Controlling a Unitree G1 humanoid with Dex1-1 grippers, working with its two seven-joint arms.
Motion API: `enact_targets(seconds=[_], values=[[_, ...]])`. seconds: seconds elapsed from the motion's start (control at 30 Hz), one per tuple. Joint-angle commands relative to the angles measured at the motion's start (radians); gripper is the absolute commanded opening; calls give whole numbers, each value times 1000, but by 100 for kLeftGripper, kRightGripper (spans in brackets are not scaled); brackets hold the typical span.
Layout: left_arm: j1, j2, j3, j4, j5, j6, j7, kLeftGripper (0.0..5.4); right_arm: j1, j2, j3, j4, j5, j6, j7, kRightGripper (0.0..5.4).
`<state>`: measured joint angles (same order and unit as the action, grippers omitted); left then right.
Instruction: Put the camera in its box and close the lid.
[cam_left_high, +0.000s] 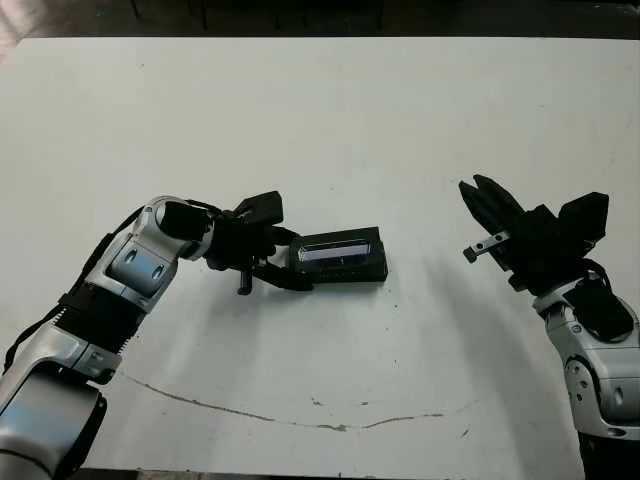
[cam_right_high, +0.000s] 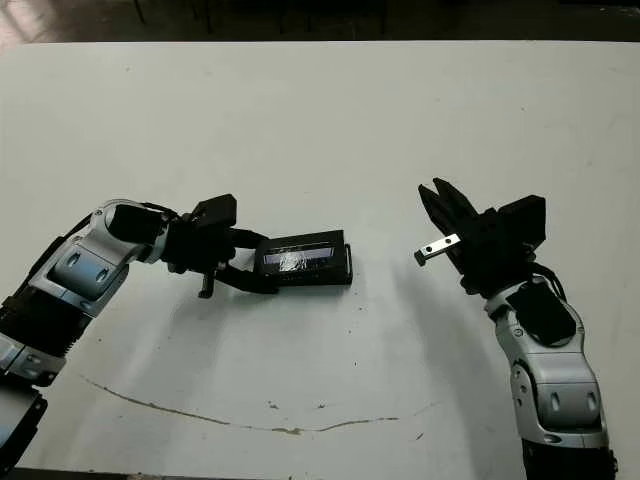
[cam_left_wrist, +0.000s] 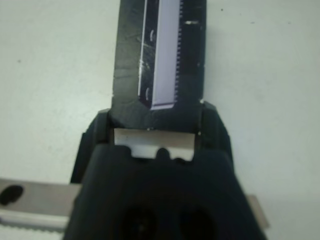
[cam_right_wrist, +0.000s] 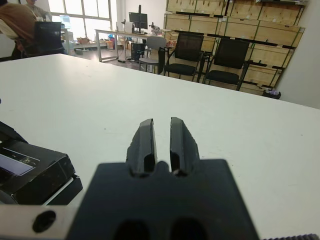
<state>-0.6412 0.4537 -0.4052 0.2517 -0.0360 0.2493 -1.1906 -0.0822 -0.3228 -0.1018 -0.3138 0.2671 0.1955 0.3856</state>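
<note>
Gripping lid (cam_left_high: 342, 256) endwise, L pincer (cam_left_high: 283, 261).

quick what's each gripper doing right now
Left gripper: closed on one end of the lid.
Right gripper: nearly shut, empty, raised off to the lid's side.

Bright, even light; soft shadows; left wrist view blurred close up.

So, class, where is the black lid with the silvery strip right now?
In the left eye view, the black rectangular lid with a glossy silvery strip lies near the white table's middle, its end between the left end effector's fingers, well apart from the right end effector.
</note>
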Motion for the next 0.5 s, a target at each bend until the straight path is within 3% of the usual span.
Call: enact_targets(seconds=[0.03, 0.23, 0.5], values=[[17, 17, -19, 47, 31, 15, -3, 142, 21, -6, 0, -13, -9, 19, -10, 0], [-3, 26, -42, 52, 66, 23, 6, 142, 22, -8, -5, -12, 6, 27, -5, 0], [-22, -9, -55, 61, 56, 19, -4, 142, 25, -8, -6, -12, 4, 16, -3, 0]])
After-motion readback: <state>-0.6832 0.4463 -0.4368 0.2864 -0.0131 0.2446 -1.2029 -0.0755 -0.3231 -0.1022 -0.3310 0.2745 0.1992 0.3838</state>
